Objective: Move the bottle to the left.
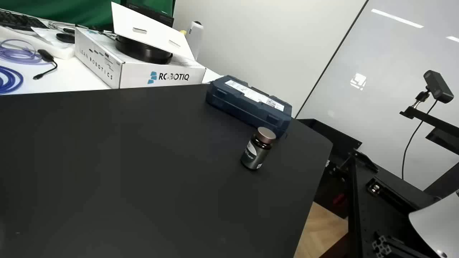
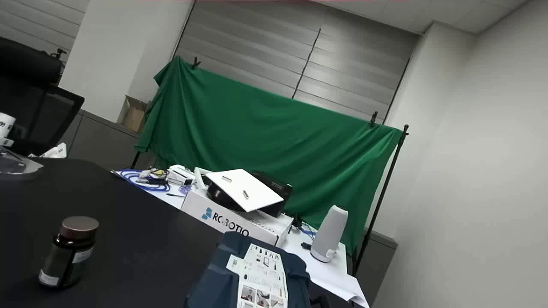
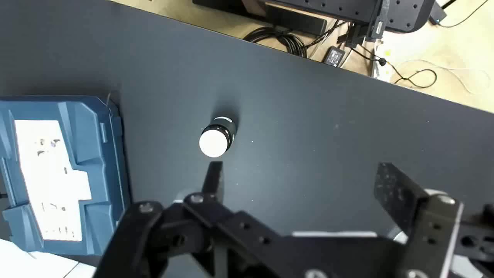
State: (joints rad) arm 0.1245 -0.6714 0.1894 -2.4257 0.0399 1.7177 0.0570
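The bottle is small, dark and cylindrical, with a brownish-grey cap and a pale label. It stands upright on the black table in both exterior views, bottle [image 1: 253,156] and bottle [image 2: 68,262]. In the wrist view the bottle [image 3: 214,142] is seen from above, its cap glaring white. My gripper [image 3: 301,165] is open and empty. In the wrist view the bottle appears just beyond the tip of the left-hand finger, outside the gap between the fingers. The gripper is out of view in both exterior views.
A flat navy box [image 1: 247,105] lies close to the bottle; it also shows in the wrist view [image 3: 92,154]. The black table [image 1: 125,172] ends beyond the bottle in the wrist view. A white ROBOTIQ box [image 1: 161,76] stands on a white table behind.
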